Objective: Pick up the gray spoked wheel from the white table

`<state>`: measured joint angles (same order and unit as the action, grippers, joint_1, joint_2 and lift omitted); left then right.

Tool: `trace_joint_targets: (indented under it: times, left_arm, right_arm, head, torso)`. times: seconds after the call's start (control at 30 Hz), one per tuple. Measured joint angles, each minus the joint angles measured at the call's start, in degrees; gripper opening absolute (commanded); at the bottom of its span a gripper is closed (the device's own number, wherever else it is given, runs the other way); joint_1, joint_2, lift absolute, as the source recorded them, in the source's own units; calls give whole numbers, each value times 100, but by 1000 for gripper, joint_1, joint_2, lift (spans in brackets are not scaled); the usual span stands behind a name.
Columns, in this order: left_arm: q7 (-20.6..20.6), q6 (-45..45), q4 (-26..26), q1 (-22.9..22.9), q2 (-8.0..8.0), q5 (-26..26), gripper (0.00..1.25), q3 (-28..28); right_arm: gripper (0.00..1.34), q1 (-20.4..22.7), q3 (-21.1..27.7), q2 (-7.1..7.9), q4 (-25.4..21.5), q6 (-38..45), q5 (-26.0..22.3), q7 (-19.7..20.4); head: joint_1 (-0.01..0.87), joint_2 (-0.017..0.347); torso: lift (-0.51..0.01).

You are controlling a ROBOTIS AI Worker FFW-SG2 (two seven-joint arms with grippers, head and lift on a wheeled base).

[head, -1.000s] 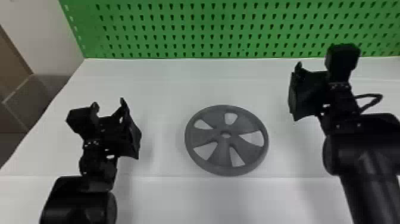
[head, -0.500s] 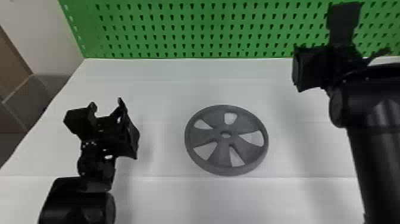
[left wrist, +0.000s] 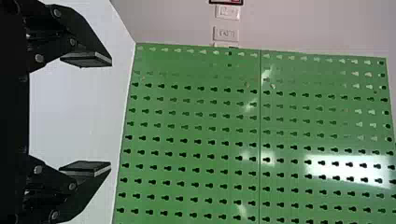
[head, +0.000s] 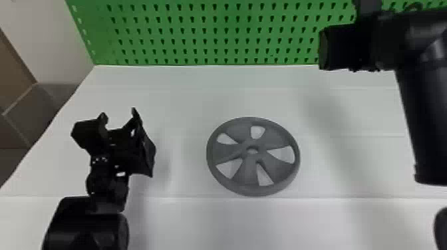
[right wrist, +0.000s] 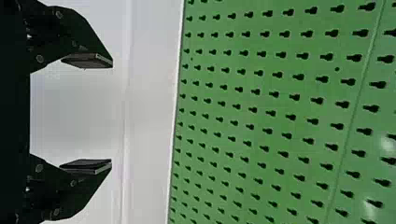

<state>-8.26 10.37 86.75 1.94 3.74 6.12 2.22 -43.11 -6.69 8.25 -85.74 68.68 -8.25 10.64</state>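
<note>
Green pegboard [head: 220, 25]: across the upper part of the frame in the head view, rows of keyhole slots, along the far edge of the table.
White table [head: 186, 226]: through the middle and bottom of the frame, with faint seams running across it.
Pale wall [head: 43, 43]: upper left of the frame, beside the board.
Brown-grey surface [head: 43, 109]: left edge of the frame, beside the table.
Wall plates [left wrist: 227, 12]: two, pale, on the wall beyond the board in the left wrist view.
Right arm [head: 422, 123]: right side of the frame, in front of part of the board and part of the table.
Gray spoked wheel [head: 246, 173]: just right of the frame's centre, flat on the table, with table showing between it and the left gripper [head: 119, 113].
Left gripper [left wrist: 111, 113]: left of the wheel in the head view, well apart from it; fingers spread wide, nothing held.
Right gripper [head: 339, 48]: upper right of the frame, well apart from the wheel. In the right wrist view its fingers [right wrist: 91, 60] stand wide apart, with only open space between their pads.
</note>
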Motion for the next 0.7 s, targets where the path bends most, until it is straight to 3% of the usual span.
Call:
trace_joint_targets:
  times: [0.27,0.53,0.7]
  left_arm:
    - [0,2,14,1,4,-38,785,8]
    - [0,1,18,14,19,-81,785,16]
    - [0,0,18,11,43,-99,785,8]
  right_arm:
    - [839,-851,64,70,1629,543,-663,-1]
    - [839,-1365,-240,314,2945,917,-1374,-1]
    - [841,-1562,-415,410,3468,1141,-1559,-2]
  head:
    - [779,75]
    - [779,77]
    - [779,77]
  torso:
    - [-78]
    - [-78]
    - [-78]
